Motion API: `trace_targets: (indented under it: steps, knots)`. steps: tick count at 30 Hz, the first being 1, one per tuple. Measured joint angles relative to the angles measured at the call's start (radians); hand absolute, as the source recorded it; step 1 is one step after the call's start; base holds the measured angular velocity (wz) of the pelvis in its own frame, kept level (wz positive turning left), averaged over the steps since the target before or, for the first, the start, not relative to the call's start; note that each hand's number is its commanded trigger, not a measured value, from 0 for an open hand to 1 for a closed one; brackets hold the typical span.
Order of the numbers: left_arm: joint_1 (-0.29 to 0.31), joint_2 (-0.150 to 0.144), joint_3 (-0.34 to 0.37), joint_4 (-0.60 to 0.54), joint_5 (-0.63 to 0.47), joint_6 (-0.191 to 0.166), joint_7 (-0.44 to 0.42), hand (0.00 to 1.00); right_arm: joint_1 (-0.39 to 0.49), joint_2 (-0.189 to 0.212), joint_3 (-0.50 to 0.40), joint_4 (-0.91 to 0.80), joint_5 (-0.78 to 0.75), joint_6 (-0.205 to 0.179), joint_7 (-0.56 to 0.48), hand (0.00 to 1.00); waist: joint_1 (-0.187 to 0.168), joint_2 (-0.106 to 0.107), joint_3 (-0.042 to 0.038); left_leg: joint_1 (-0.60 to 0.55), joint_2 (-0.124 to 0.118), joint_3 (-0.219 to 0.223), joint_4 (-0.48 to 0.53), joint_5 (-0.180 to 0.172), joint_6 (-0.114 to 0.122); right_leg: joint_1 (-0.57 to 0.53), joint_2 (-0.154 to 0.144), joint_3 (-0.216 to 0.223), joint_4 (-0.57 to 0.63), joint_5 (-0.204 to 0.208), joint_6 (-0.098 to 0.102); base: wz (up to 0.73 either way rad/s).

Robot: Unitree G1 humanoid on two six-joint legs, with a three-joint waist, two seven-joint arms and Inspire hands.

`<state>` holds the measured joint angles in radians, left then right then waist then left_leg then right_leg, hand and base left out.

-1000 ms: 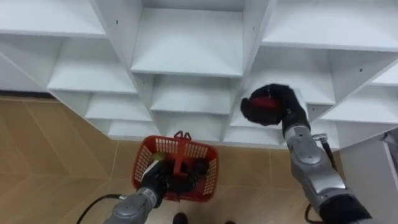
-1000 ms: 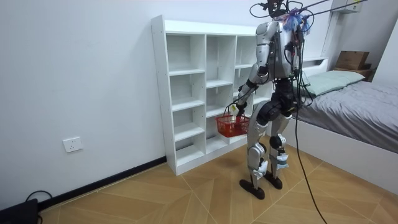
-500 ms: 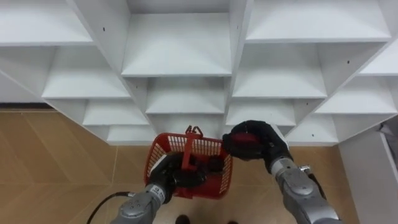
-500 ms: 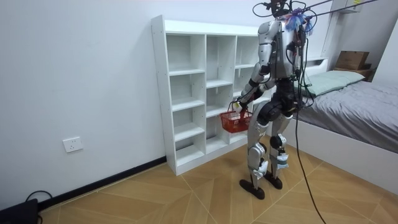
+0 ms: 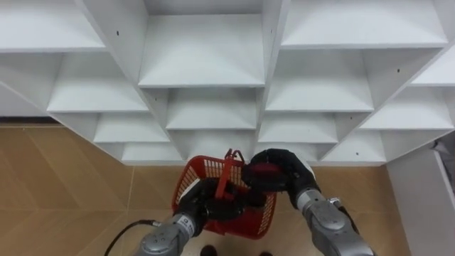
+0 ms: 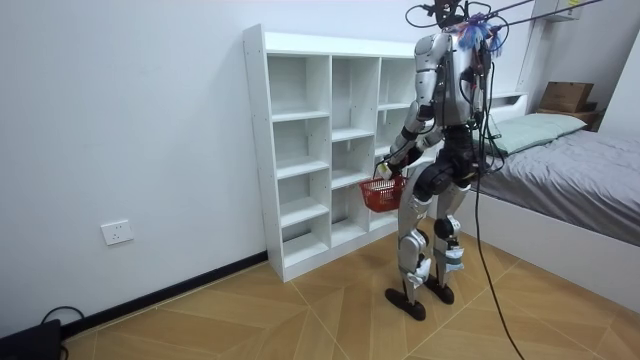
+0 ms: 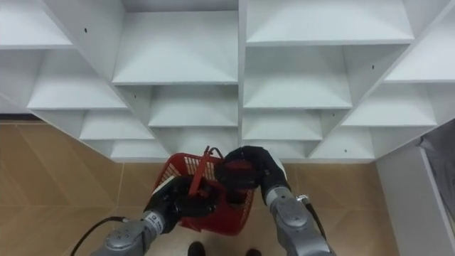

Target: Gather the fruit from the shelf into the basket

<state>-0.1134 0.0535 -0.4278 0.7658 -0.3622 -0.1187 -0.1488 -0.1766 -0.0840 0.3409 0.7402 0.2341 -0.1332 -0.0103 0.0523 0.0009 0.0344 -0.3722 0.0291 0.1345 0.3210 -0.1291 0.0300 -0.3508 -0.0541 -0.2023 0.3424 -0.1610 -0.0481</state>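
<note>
Bare shelves point(image 5: 202, 64) ahead. Down over the basket point(image 5: 201, 168) now with right hand point(image 5: 286, 165), fingers round a red fruit point(image 5: 264, 171); left hand point(image 5: 201, 204) clutching the basket. Drop-in looks next.

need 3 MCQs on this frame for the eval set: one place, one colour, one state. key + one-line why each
1. Where is the right hand?
A. Over the basket
B. Hanging at the robot's side
C. Raised above its head

2. What colour is the basket?
A. White
B. Red
C. Blue

3. What is the left hand doing?
A. Open, hanging free
B. Curled round the basket's handle
C. Shut, holding nothing

Key:
1 A: the hand, curled round a red fruit, sits above the basket's rim.
2 B: its mesh walls and handle are red in both eye views.
3 B: it grips the handle and carries the basket in front of the white shelf unit.
</note>
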Motion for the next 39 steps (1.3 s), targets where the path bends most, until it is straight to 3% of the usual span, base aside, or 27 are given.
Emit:
trace_targets:
  steps: [8, 9, 10, 11, 12, 13, 39]
  knots:
    - [0.000, -0.004, -0.001, -0.023, 0.000, -0.002, -0.018, 1.00, 0.000, 0.000, -0.001, 0.008, -0.005, -0.001, 0.000, 1.00, 0.004, 0.006, 0.0038, -0.001, 0.000, 0.000, -0.001, -0.001, -0.001, -0.001, 0.001, 0.000, 0.000, -0.001, 0.000, 0.00]
    - [0.000, -0.004, -0.002, -0.023, 0.000, -0.002, -0.019, 1.00, 0.000, 0.000, -0.003, 0.011, -0.007, -0.001, 0.000, 0.96, 0.005, 0.007, 0.0045, -0.002, 0.000, 0.000, -0.001, -0.001, -0.001, -0.001, 0.001, 0.000, 0.000, -0.001, 0.000, 0.00]
    - [0.000, -0.004, -0.003, -0.023, 0.000, -0.002, -0.019, 1.00, 0.000, 0.000, -0.003, 0.013, -0.007, -0.001, 0.000, 0.83, 0.005, 0.008, 0.0050, -0.002, 0.000, 0.000, -0.001, -0.001, -0.001, -0.001, 0.001, 0.000, 0.000, -0.001, 0.000, 0.00]
    - [0.000, -0.004, -0.003, -0.023, 0.000, -0.002, -0.020, 1.00, -0.001, 0.000, -0.004, 0.016, -0.008, -0.001, 0.000, 0.52, 0.005, 0.010, 0.0057, -0.002, 0.000, 0.000, -0.001, -0.001, -0.001, -0.002, 0.001, 0.000, -0.001, -0.001, 0.000, 0.00]
    - [0.000, -0.004, -0.004, -0.022, 0.000, -0.002, -0.020, 1.00, -0.004, 0.001, -0.004, 0.024, -0.008, -0.001, 0.001, 0.12, 0.005, 0.011, 0.0059, -0.003, 0.000, 0.000, -0.001, -0.001, -0.001, -0.002, 0.001, 0.000, -0.001, -0.001, 0.000, 0.00]
    - [0.000, -0.004, -0.004, -0.022, 0.000, -0.002, -0.020, 1.00, -0.005, 0.001, -0.004, 0.029, -0.008, -0.001, 0.001, 0.00, 0.005, 0.012, 0.0058, -0.003, 0.000, 0.000, -0.001, -0.001, -0.001, -0.002, 0.002, 0.000, -0.001, -0.001, 0.000, 0.00]
    - [0.003, 0.003, -0.019, -0.020, 0.000, 0.008, -0.041, 1.00, -0.020, 0.006, -0.006, 0.067, -0.007, -0.010, 0.022, 0.00, -0.011, 0.018, 0.0034, -0.008, 0.004, -0.002, 0.021, -0.001, -0.001, -0.001, 0.001, -0.002, 0.011, -0.001, -0.001, 0.00]
